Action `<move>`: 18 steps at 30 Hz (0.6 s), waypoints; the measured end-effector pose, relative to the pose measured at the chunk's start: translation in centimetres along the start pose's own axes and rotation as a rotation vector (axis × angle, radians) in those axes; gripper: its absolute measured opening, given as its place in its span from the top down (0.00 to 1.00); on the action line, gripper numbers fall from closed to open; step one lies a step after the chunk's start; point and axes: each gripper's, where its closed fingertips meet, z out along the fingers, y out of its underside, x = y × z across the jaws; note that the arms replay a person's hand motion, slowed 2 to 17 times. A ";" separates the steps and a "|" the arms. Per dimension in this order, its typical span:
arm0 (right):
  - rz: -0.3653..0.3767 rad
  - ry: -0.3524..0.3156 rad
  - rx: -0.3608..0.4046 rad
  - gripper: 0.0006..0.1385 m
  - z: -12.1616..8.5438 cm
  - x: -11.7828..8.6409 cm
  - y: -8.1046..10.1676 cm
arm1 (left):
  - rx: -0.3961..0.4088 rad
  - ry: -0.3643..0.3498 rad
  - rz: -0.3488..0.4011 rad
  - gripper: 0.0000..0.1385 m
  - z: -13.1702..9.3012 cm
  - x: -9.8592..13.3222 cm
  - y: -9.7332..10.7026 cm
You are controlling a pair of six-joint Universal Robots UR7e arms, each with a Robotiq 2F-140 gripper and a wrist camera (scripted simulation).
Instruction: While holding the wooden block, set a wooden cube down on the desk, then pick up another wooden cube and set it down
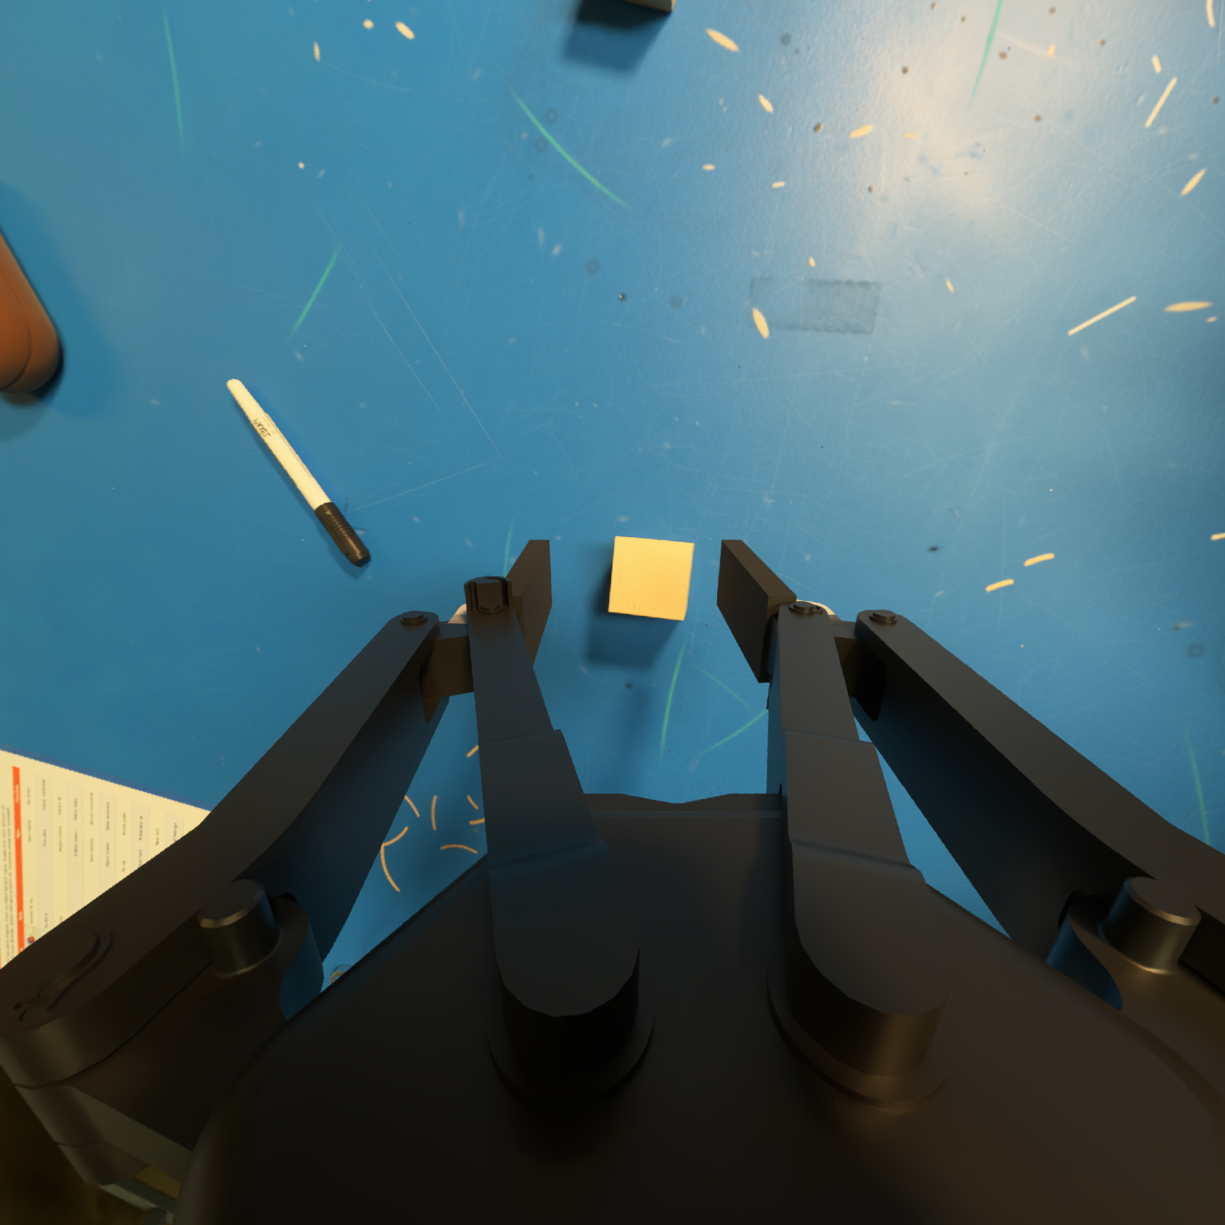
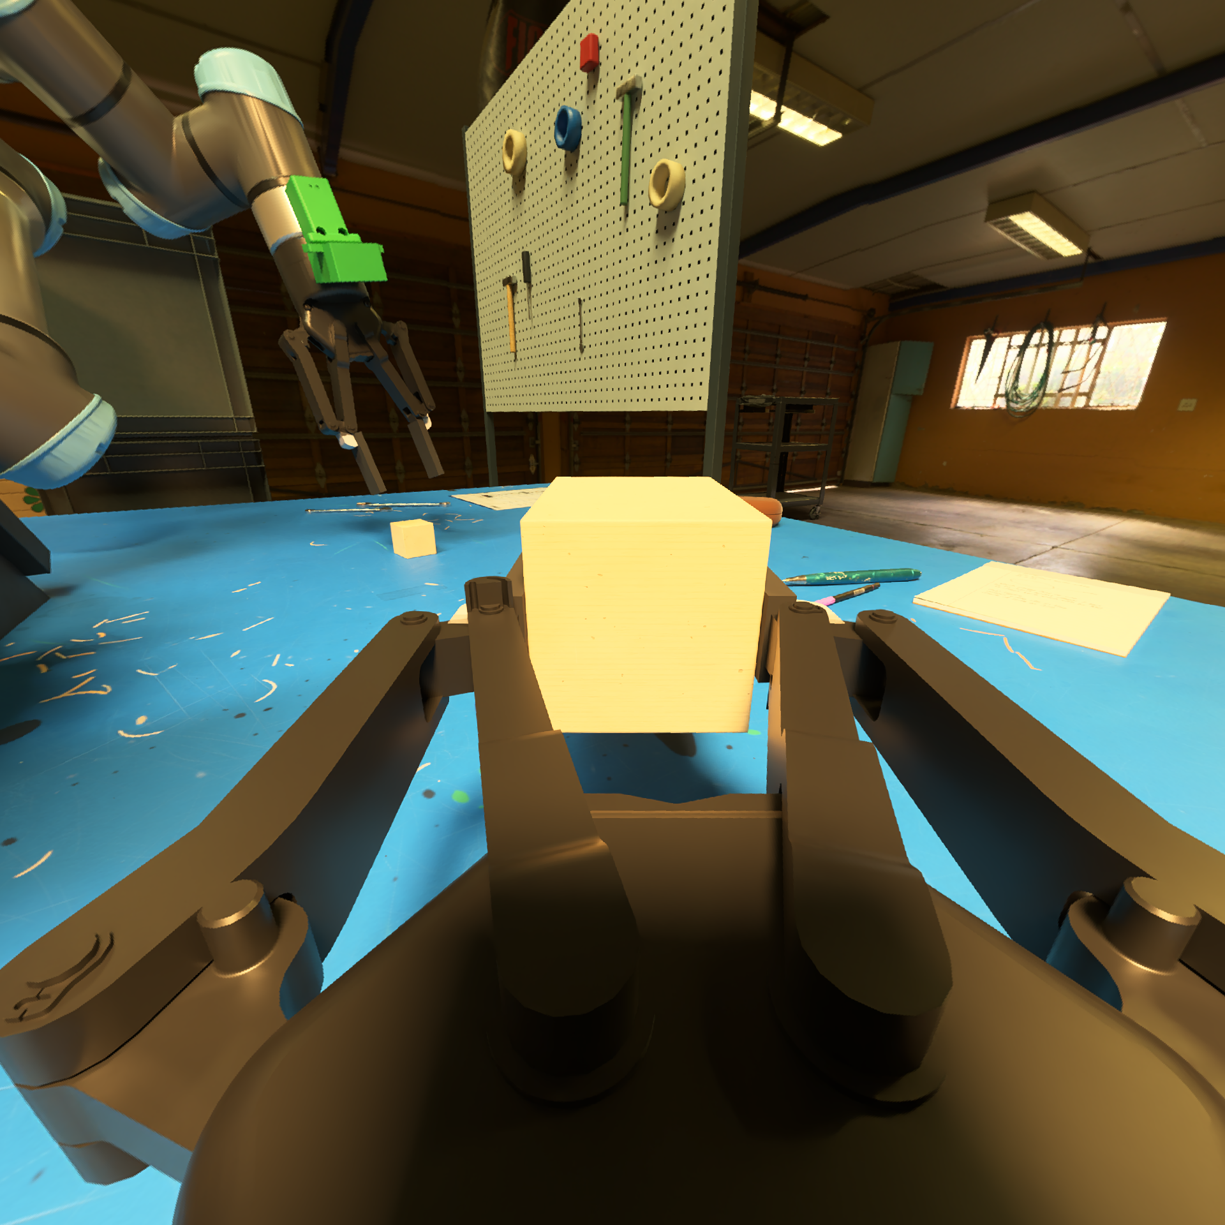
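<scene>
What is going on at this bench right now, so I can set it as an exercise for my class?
Two robot arms work over a blue desk. The right end effector is shut on a wooden block and holds it above the desk. The left end effector is open and hangs above a small wooden cube that sits on the desk, with a gap on each side between cube and fingers. A marker pen lies nearby.
</scene>
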 end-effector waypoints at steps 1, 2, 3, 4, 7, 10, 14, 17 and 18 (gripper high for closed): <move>0.001 0.001 0.001 0.51 0.0 0.0 0.0 | -0.006 0.006 0.003 0.52 0.2 0.1 0.1; 0.002 0.002 0.003 0.51 0.0 0.0 0.0 | -0.013 0.011 0.006 0.52 0.4 0.2 0.3; 0.003 0.003 0.004 0.51 0.0 0.1 0.0 | -0.022 0.016 0.010 0.52 0.6 0.3 0.5; 0.003 0.005 0.004 0.51 0.0 0.1 0.0 | -0.032 0.019 0.014 0.53 0.8 0.3 0.7; 0.004 0.009 0.006 0.51 -0.1 0.1 -0.1 | -0.059 0.027 0.026 0.54 1.4 0.4 1.1; 0.003 0.013 0.005 0.51 0.0 0.2 0.0 | -0.075 0.038 0.035 0.55 1.9 0.5 1.4; 0.004 0.018 0.003 0.51 0.0 0.3 0.0 | -0.083 0.058 0.039 0.56 2.4 0.7 1.6; 0.006 0.021 0.001 0.51 0.0 0.3 0.0 | -0.089 0.068 0.041 0.57 2.7 0.7 1.8; 0.006 0.022 0.000 0.51 0.0 0.3 0.0 | -0.091 0.070 0.043 0.57 2.8 0.6 1.8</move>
